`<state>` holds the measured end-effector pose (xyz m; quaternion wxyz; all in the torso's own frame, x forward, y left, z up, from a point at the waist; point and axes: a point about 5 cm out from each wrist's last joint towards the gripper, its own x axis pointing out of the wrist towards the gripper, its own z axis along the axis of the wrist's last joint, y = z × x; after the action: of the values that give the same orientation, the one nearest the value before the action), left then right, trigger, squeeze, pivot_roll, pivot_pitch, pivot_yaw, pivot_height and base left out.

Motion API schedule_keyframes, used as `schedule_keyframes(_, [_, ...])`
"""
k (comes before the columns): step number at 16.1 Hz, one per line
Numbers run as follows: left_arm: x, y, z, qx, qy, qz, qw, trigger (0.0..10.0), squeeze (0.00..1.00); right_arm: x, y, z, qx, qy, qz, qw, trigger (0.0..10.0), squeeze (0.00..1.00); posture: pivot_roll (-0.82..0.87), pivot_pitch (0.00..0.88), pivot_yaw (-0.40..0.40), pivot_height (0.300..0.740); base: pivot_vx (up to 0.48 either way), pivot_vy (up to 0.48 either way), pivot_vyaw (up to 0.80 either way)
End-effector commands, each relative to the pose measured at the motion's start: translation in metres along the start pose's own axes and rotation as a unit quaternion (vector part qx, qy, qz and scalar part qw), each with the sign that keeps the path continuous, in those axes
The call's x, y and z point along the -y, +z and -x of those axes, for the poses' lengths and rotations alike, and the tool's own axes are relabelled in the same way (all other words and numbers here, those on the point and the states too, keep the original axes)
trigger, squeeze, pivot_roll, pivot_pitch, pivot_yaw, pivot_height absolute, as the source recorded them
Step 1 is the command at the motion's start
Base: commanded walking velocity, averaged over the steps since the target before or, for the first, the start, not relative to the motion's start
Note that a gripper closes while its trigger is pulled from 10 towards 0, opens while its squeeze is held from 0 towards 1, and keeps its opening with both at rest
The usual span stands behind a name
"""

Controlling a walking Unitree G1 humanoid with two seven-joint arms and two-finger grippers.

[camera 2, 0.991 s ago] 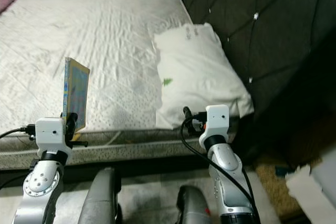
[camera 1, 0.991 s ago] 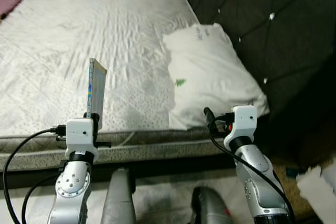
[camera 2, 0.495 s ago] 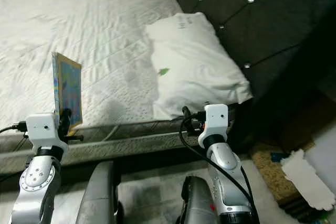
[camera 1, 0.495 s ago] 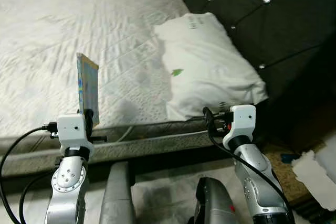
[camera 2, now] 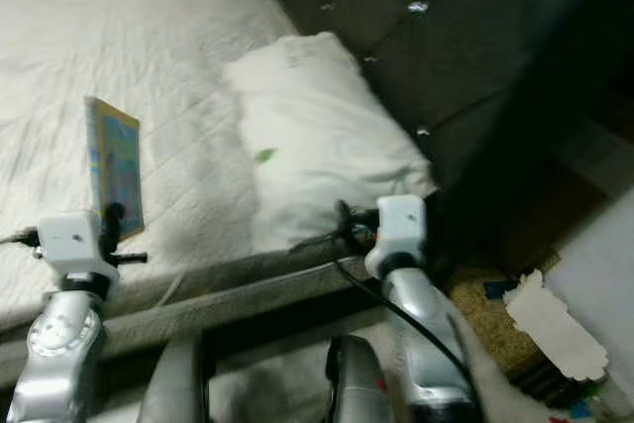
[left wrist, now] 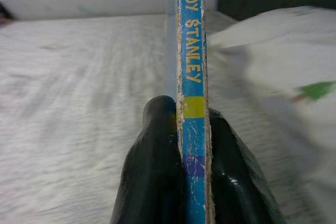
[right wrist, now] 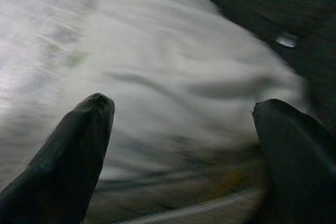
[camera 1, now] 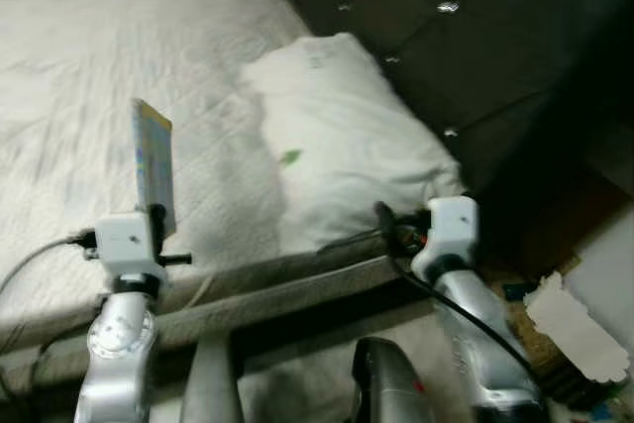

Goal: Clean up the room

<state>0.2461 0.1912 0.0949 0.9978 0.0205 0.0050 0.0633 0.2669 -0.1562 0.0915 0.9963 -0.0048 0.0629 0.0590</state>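
Left eye view, blurred: bare white mattress (camera 1: 79,76) fills the upper left of the frame, dark tufted headboard (camera 1: 446,37) across the upper right. White pillow (camera 1: 337,136) lies at centre against the headboard, small green mark near its left edge; some print at its upper end, too blurred to read. Floor at lower right: brownish mat (camera 1: 540,329) with a torn white paper piece (camera 1: 570,324) on it. No container visible. Left gripper (left wrist: 191,145) sits at lower left of the head views, above the mattress edge, fingers (left wrist: 152,171) pinched on a thin book (camera 1: 154,163) held upright, spine toward the wrist camera. Spine is blue, worn at the edges, yellow lettering reads "MANDY STANLEY", yellow band and purple patch below it where the fingers clamp. Book cover in the head views is multicoloured, detail not legible. Right gripper (right wrist: 184,129) at lower centre-right, just in front of the pillow's near end, fingers (right wrist: 68,156) spread wide, nothing between them.
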Motion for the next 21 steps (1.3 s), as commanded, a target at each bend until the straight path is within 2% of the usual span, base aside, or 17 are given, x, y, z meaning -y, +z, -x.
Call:
schedule_keyframes(1, [0.009,0.011,-0.008,0.024,-0.021,0.005,0.999,10.0,0.0,0.0,0.002,-0.002,0.001,0.001,-0.003,1.0,10.0,0.0,0.02,0.02,-0.044,0.567,0.0,0.0,0.0])
schedule_keyframes(5, [0.013,0.009,-0.014,0.017,-0.005,0.033,0.999,10.0,0.0,0.001,0.001,-0.001,-0.001,0.001,-0.002,1.0,10.0,0.0,0.02,0.02,-0.045,0.567,0.0,0.0,0.0])
schedule_keyframes(7, [0.016,0.006,-0.03,-0.005,0.034,0.098,0.995,10.0,0.0,0.002,0.001,-0.001,-0.002,0.001,-0.001,1.0,10.0,0.0,0.01,0.02,-0.051,0.567,0.0,0.0,0.0])
schedule_keyframes(10, [0.03,-0.002,-0.043,-0.054,0.041,0.142,0.988,10.0,0.0,0.007,0.002,0.001,-0.001,-0.012,-0.002,1.0,10.0,0.0,-0.02,0.015,-0.05,0.567,0.0,0.0,0.0])
schedule_keyframes(13, [0.044,-0.018,-0.041,-0.141,0.04,0.173,0.974,10.0,0.0,0.019,0.004,0.002,0.002,-0.028,0.01,1.0,10.0,0.0,-0.02,0.015,-0.048,0.567,0.0,0.0,0.0])
schedule_keyframes(14, [0.047,-0.021,-0.039,-0.155,0.035,0.178,0.971,10.0,0.0,0.02,0.004,0.002,0.002,-0.031,0.01,0.999,10.0,0.0,-0.02,0.015,-0.048,0.567,0.0,0.0,0.0])
schedule_keyframes(15, [0.054,-0.028,-0.034,-0.193,0.019,0.192,0.962,10.0,0.0,0.022,0.005,0.002,0.002,-0.032,0.014,0.999,10.0,0.0,-0.03,0.016,-0.051,0.567,0.0,0.0,0.0])
schedule_keyframes(18, [0.065,-0.039,-0.029,-0.236,-0.026,0.196,0.952,10.0,0.0,0.021,0.007,0.002,0.006,-0.027,0.021,0.999,10.0,0.0,-0.02,0.016,-0.058,0.567,0.0,0.0,0.0])
schedule_keyframes(19, [0.069,-0.042,-0.029,-0.25,-0.035,0.21,0.945,10.0,0.0,0.019,0.009,0.003,0.008,-0.02,0.018,1.0,10.0,0.0,-0.03,0.015,-0.059,0.567,0.0,0.0,0.0])
schedule_keyframes(20, [0.072,-0.043,-0.03,-0.26,-0.047,0.215,0.94,10.0,0.0,0.017,0.01,0.003,0.01,-0.008,0.01,1.0,10.0,0.0,-0.03,0.016,-0.059,0.567,0.0,0.0,0.0])
schedule_keyframes(21, [0.074,-0.043,-0.032,-0.266,-0.046,0.227,0.935,10.0,0.0,0.009,0.01,0.006,0.007,0.029,-0.005,1.0,10.0,0.0,-0.03,0.015,-0.058,0.567,0.0,0.0,0.0])
